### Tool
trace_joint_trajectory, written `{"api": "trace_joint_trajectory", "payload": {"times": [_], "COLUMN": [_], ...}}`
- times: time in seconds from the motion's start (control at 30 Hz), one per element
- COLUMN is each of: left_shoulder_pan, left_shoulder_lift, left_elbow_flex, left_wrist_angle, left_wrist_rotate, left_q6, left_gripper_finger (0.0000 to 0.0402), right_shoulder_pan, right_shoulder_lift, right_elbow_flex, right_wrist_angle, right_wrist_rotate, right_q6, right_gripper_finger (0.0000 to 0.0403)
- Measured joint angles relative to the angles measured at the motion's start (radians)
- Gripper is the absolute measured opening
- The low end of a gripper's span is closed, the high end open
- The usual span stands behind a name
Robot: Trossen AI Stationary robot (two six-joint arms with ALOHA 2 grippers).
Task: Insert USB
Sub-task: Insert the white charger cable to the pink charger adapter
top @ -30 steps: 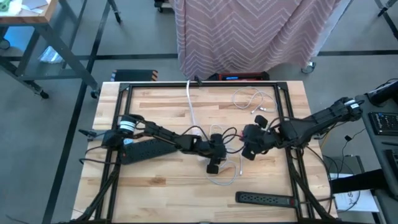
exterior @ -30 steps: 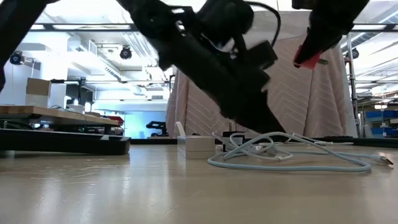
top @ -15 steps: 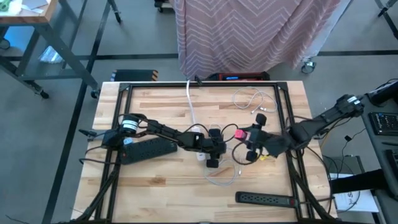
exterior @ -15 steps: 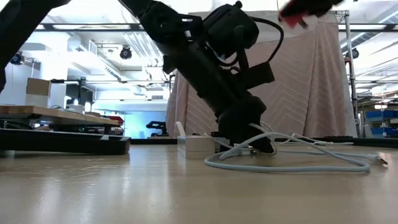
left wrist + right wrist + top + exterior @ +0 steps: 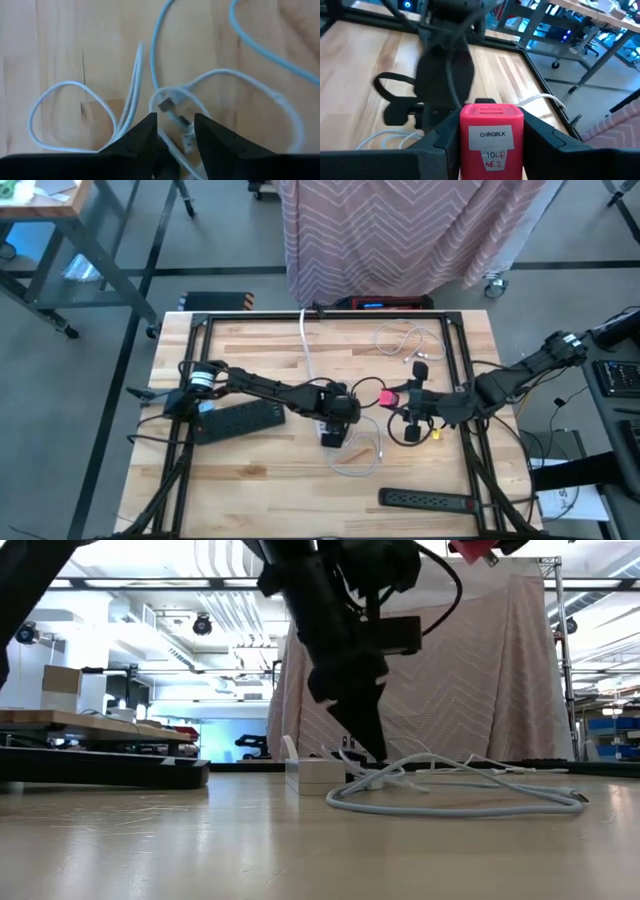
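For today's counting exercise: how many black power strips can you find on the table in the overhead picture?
2. One power strip lies on the left side of the table, partly under the left arm. The other power strip lies near the front right corner. Others may be hidden under the arms.

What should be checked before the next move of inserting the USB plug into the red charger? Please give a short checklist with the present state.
1. Right gripper holds the red charger: ok.
2. Charger is lifted off the table: ok.
3. Left gripper is down at the white cable: ok.
4. USB plug gripped by the left fingers: not ok, it lies ahead of them.
5. Charger port faces the plug: cannot tell.
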Motion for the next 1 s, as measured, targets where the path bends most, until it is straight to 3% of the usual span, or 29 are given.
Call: {"api": "trace_joint_trajectory", "payload": {"times": [0.33,0.6,0.73,0.9,1.0], "left_shoulder_pan": [-0.014,-0.013,-0.014,-0.024,-0.032], "left_shoulder_lift": [0.017,0.023,0.023,0.014,-0.027], "left_elbow_flex": [-0.023,-0.086,-0.108,-0.113,-0.114], "left_wrist_angle": [0.029,0.129,0.197,0.183,0.18], "left_wrist_rotate": [0.0,-0.003,-0.005,-0.092,-0.137], "left_q6": [-0.113,-0.136,-0.121,-0.106,-0.094], "left_gripper_finger": [0.0137,0.0124,0.01,0.0015,0.0011], "right_shoulder_pan": [0.0,-0.013,-0.027,-0.031,-0.03], "right_shoulder_lift": [0.03,0.028,0.029,0.028,0.021], "right_elbow_flex": [0.0,0.0,0.0,0.0,0.0], "right_wrist_angle": [-0.01,0.002,0.001,0.001,-0.001], "right_wrist_rotate": [0.0,0.001,0.001,0.001,0.0], "right_q6": [-0.015,-0.044,-0.052,-0.052,-0.053], "right_gripper_finger": [0.0134,0.0134,0.0134,0.0134,0.0134]}}
